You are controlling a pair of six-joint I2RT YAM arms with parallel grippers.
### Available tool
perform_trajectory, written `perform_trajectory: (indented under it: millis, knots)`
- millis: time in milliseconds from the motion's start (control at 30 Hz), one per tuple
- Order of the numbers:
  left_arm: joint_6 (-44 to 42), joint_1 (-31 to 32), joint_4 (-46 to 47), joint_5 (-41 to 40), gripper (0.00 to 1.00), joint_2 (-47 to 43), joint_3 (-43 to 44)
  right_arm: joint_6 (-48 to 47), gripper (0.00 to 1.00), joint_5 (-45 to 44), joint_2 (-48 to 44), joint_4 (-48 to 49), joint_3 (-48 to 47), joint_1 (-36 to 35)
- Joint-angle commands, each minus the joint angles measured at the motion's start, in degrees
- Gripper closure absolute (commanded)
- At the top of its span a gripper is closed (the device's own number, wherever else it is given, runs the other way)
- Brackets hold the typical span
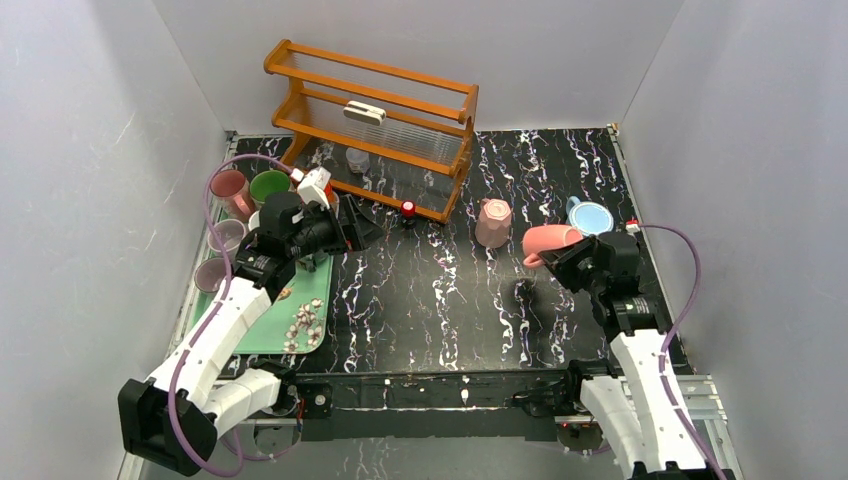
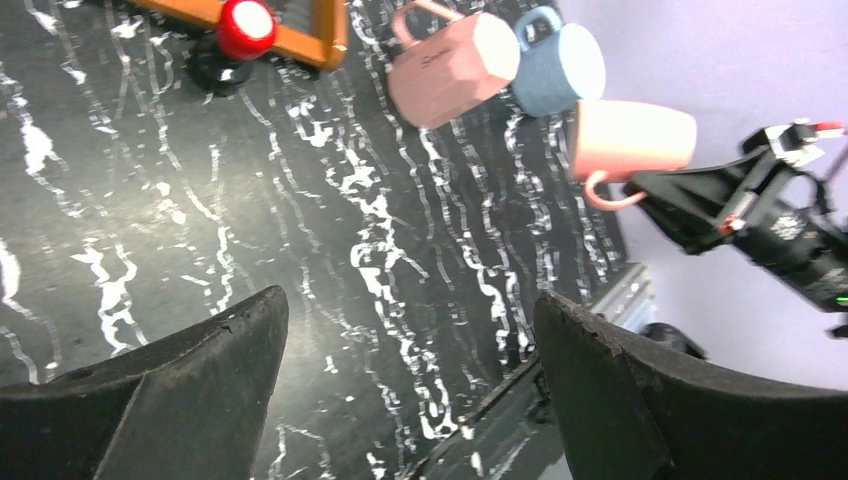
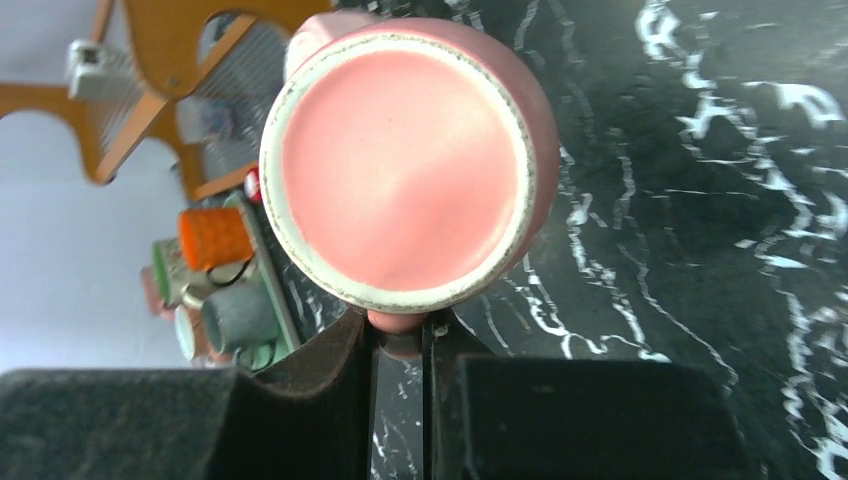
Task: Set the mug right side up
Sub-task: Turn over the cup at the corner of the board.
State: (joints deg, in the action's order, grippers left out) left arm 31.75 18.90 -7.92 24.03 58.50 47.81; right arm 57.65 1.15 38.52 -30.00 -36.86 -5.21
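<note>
My right gripper [image 1: 556, 258] is shut on the handle of a pink mug [image 1: 551, 241] and holds it on its side in the air above the black marbled table [image 1: 440, 290]. In the right wrist view the mug's flat pink base [image 3: 400, 165] faces the camera, and its handle sits pinched between my fingers [image 3: 340, 360]. The mug also shows in the left wrist view [image 2: 630, 140], lying sideways with the handle down. My left gripper [image 2: 410, 390] is open and empty, over the table near the green tray [image 1: 265, 330].
A pale pink faceted mug [image 1: 493, 222] and a blue mug [image 1: 590, 216] stand behind the held mug. An orange wooden rack [image 1: 375, 125] stands at the back. Several mugs [image 1: 235, 190] sit at the left by the green tray. A red knob [image 1: 408, 209] is by the rack.
</note>
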Motion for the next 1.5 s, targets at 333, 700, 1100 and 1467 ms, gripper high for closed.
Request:
perform_trajectory:
  millis: [333,700,1100,1467]
  knots:
    - [25.3,0.4,29.0,15.7,0.16,-2.0,-6.3,5.0,0.99,28.4,-7.2,43.8,9.7,0.2]
    - [30.5,7.2,41.0,13.6,0.18,1.6,-8.8,11.8,0.99,34.0,-4.7,61.9,10.4,0.2]
    - [29.9,19.2,46.3,7.0,0.23,10.0,-4.3,16.7,0.99,34.7,0.6,76.1,11.9,-5.8]
    - [30.3,26.3,54.2,4.0,0.36,19.2,-0.3,18.3,0.99,31.8,3.1,83.8,14.5,-12.7]
